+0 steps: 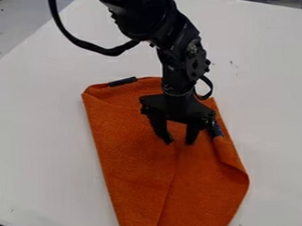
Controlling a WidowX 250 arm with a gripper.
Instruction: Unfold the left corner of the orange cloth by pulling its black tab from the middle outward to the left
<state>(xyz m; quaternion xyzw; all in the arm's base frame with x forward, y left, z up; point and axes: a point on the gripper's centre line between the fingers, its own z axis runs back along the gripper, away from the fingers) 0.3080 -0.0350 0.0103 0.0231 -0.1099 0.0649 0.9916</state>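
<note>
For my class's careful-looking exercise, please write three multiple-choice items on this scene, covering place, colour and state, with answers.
1. Where is the gripper?
A) Over the cloth
B) Off to the cloth's left
C) Underneath the cloth

2. What colour is the cloth?
A) Green
B) Yellow
C) Orange

3. How are the gripper's fingers?
A) Pressed together
B) Apart
C) Crossed

Answers:
1: A, its fingertips show against the cloth.
2: C, its orange stands out from the white table.
3: B, cloth shows in the gap between them.
</note>
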